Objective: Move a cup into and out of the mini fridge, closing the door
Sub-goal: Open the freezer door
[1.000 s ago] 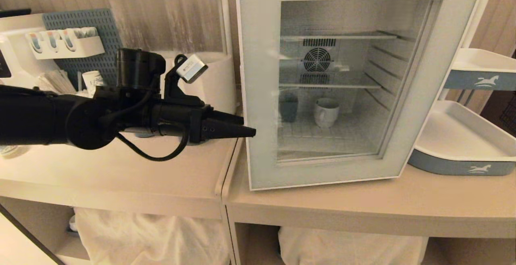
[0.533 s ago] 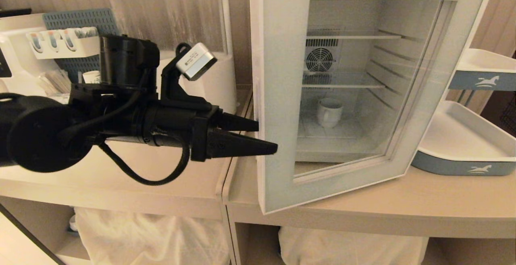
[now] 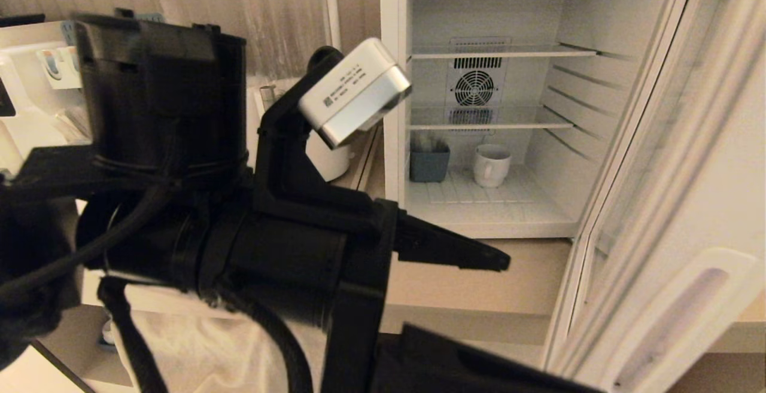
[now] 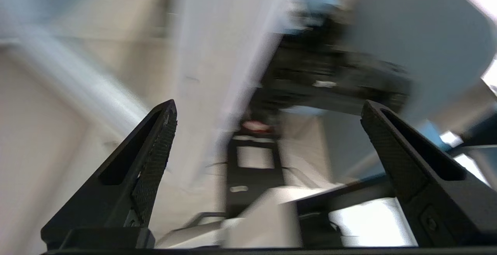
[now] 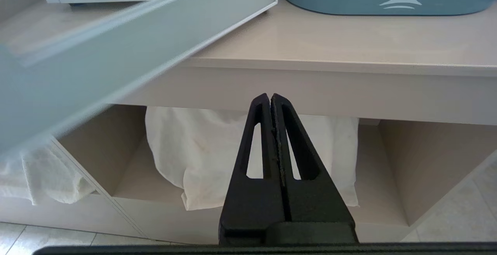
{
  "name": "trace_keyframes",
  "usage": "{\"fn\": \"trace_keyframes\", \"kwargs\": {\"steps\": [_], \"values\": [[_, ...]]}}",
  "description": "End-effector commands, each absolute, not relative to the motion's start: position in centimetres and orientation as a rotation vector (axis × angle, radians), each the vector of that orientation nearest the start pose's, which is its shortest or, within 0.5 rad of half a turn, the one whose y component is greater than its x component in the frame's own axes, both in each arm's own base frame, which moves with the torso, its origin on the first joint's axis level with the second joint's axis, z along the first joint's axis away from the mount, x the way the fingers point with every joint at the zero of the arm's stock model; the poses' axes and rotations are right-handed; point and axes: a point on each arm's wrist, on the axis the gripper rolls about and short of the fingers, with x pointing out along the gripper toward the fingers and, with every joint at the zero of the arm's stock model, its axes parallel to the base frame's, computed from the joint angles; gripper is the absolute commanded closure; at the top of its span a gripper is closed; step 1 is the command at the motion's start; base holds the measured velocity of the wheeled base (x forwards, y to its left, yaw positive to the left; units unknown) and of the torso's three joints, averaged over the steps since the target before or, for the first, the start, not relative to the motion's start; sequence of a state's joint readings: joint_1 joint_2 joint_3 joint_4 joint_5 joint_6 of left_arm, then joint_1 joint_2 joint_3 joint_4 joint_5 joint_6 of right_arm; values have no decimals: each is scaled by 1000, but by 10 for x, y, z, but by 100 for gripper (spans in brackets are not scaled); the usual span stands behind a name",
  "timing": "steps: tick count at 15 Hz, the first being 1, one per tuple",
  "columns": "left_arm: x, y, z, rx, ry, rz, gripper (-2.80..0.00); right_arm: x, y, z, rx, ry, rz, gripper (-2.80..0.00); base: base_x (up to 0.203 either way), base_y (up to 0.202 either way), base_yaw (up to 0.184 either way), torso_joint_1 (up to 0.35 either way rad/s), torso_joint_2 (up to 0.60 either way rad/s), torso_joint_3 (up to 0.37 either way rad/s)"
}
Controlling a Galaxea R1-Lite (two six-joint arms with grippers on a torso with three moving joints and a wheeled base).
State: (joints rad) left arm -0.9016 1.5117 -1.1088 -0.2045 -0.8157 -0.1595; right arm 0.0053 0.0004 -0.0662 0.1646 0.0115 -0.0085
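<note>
A white mini fridge [image 3: 395, 112] stands on a pale table [image 3: 479, 285], its door [image 3: 670, 213] swung wide open to the right. Inside, on the fridge floor, the white cup [image 3: 492, 164] sits upright toward the back, just right of a small dark blue container [image 3: 429, 163], the two apart. Two glass shelves above them are bare. The left hand [image 4: 268, 130] fills the near left of the head view, close to the camera, its fingers [image 4: 155, 146] spread wide and grasping nothing. The right hand [image 5: 271, 99] hangs low in front of the table edge, clenched on nothing, facing a shelf holding white cloth [image 5: 202, 158].
</note>
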Motion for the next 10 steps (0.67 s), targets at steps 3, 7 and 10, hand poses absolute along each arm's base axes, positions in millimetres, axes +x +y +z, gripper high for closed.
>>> {"fn": "trace_keyframes", "kwargs": {"steps": [3, 7, 10], "values": [[116, -196, 277, -118, 386, -1726, -280, -29, 0, 77, -12, 107, 21, 0, 0, 0, 0, 0, 0, 0], [105, -176, 278, -119, 362, -1695, -280, -29, 0, 77, -12, 106, 21, 0, 0, 0, 0, 0, 0, 0], [98, -146, 274, -130, 332, -1500, -280, -29, 0, 77, -12, 106, 21, 0, 0, 0, 0, 0, 0, 0]]}}
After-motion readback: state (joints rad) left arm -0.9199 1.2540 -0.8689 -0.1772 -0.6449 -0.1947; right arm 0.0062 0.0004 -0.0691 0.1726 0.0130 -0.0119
